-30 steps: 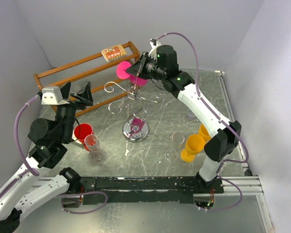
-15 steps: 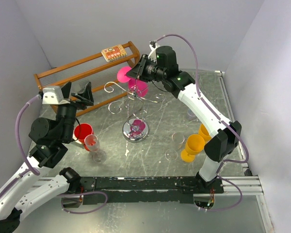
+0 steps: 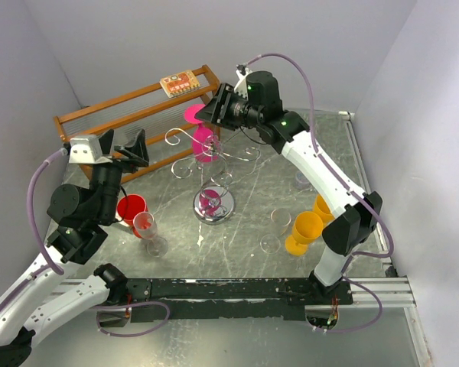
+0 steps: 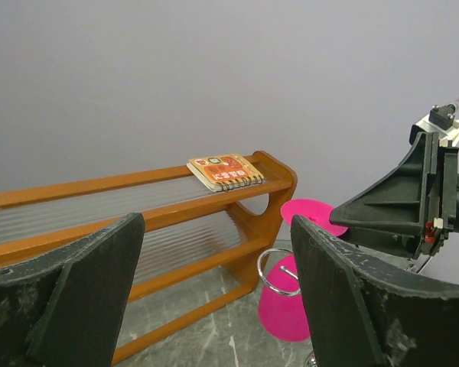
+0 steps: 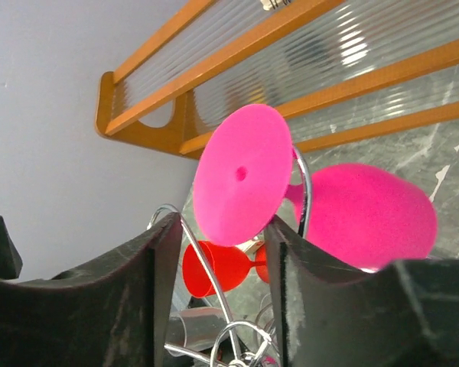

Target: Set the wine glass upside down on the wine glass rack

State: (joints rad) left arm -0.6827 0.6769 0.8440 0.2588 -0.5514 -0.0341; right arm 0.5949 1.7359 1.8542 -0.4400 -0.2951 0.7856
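The pink wine glass (image 3: 202,143) hangs bowl-down and tilted from a curled arm of the silver wine glass rack (image 3: 214,162), with its round foot (image 5: 241,176) uppermost. In the right wrist view its stem passes through the wire loop (image 5: 304,191). My right gripper (image 3: 214,112) is open just behind the foot, one finger on each side and nothing gripped. My left gripper (image 3: 116,150) hovers open and empty at the left, well short of the rack. In its view the pink glass (image 4: 283,310) hangs behind a chrome loop (image 4: 279,271).
A brown wooden shelf (image 3: 130,115) with a small notebook (image 3: 178,82) stands behind the rack. A red glass (image 3: 130,208) and a clear glass (image 3: 149,229) stand near the left arm. Yellow glasses (image 3: 306,229) and clear glasses (image 3: 279,222) stand at the right. Walls enclose the table on three sides.
My right gripper has gone from shut to open and let go of the pink glass. The glass has dropped from lying sideways to hanging from the rack. The left arm has not moved.
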